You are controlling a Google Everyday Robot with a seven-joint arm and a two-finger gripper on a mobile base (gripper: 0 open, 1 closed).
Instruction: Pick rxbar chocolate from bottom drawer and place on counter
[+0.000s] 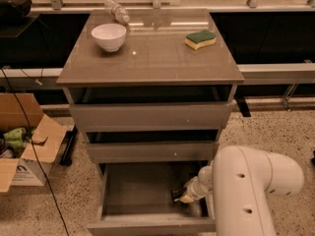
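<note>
Gripper [183,195] is sitting low inside open bottom drawer [138,191], right side; whether it is gripping anything cannot be told.

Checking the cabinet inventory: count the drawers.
3: top drawer under the counter, middle drawer beneath it, bottom drawer lowest, pulled open, with the tool inside its right side. None appears hidden.

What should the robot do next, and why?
Probably lift the small dark thing at the gripper's tip, likely the rxbar chocolate, out of the drawer. The gripper is low in the open bottom drawer, at its right side. No bar lies on the counter yet, which bears a bowl, a sponge and a bottle.
</note>
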